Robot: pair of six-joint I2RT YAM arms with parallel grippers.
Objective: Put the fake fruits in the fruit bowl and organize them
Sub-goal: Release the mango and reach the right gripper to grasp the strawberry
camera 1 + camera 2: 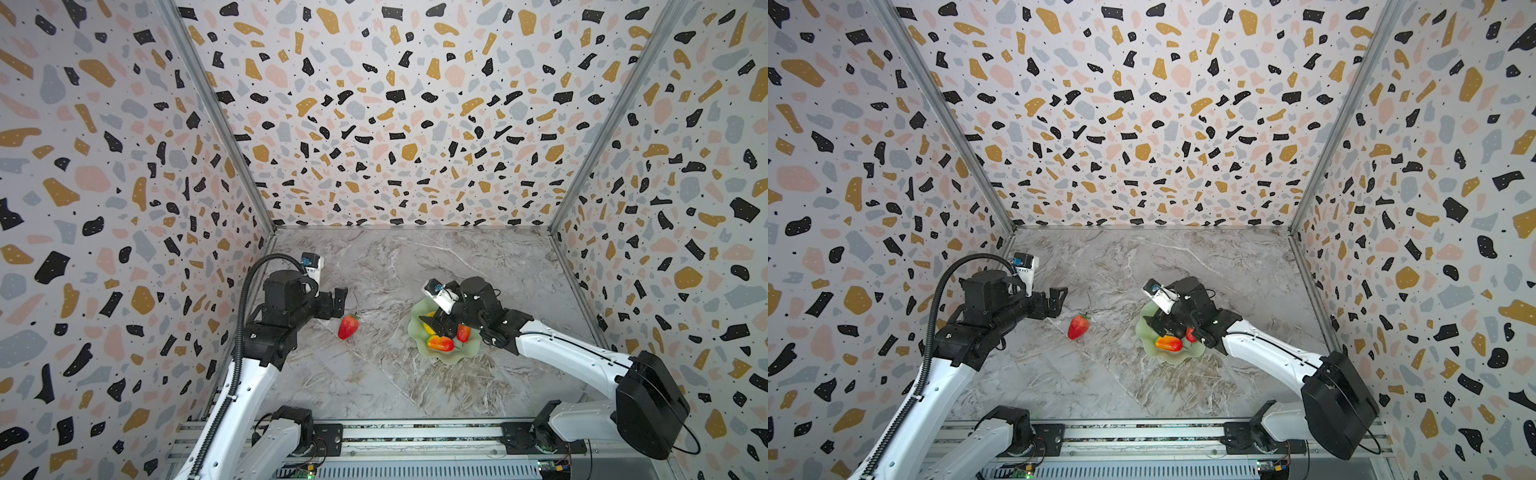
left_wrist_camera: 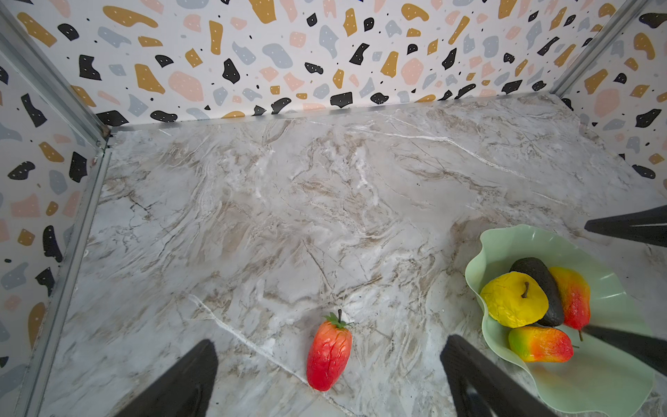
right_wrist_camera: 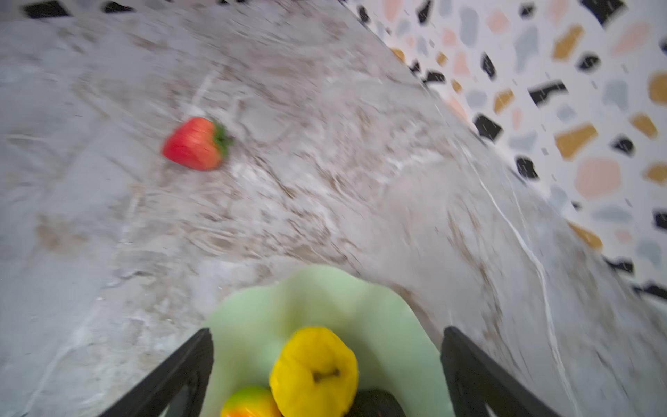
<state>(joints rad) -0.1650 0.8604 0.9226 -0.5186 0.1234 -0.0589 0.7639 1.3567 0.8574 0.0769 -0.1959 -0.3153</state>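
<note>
Tabletop (image 1: 395, 386) strawberry (image 1: 348, 326) sits nine o'clock of the fruit bowl (image 2: 595, 379). Our left gripper (image 1: 336, 301) and right gripper (image 3: 326, 331) gape empty, likely to fetch it.

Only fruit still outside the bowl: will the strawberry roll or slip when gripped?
The strawberry lies on its side, rounded and tapered, so a nudge would probably roll it in an arc. Its smooth, slightly shiny skin may slip in a pinch. It looks stiff.

Bright, even, diffuse light; only faint soft shadows beside the strawberry (image 1: 348, 326) and under the bowl (image 1: 453, 356). Sharp in both top views and the left wrist view, with bowed walls (image 1: 374, 124) toward the edges. Smeared by motion blur in the right wrist view.
</note>
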